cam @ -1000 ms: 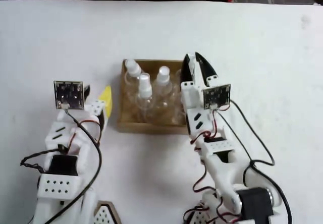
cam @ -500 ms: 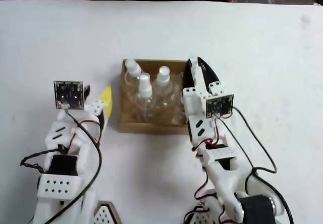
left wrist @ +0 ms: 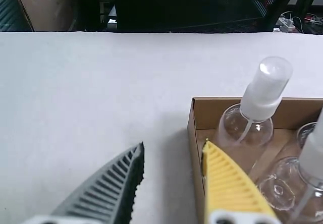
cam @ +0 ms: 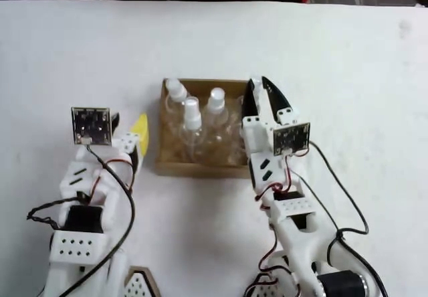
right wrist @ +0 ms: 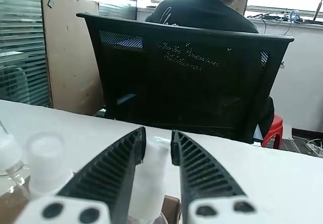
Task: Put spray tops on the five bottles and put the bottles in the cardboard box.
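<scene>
The cardboard box [cam: 162, 151] stands mid-table, and several clear bottles with white spray tops [cam: 192, 112] stand upright inside it. My right gripper [cam: 259, 84] hangs over the box's right side. Its black fingers are open around the spray top of one more bottle [right wrist: 151, 176], seen in the right wrist view between the fingertips of my right gripper [right wrist: 158, 133]. My left gripper [cam: 137, 133] rests just left of the box. In its wrist view my left gripper [left wrist: 172, 148] is open with nothing between its grey and yellow fingers. The yellow finger lies against the box wall [left wrist: 194, 133], near a bottle [left wrist: 255, 115].
White table stretches bare to the left, right and far side of the box. A black mesh chair [right wrist: 192, 67] stands beyond the table's far edge. A small perforated piece [cam: 139, 285] lies at the front edge by the left arm's base.
The right arm's wrist has drawn back a little toward the front edge and its fingers stand a little wider apart around the spray top. The left arm has not moved.
</scene>
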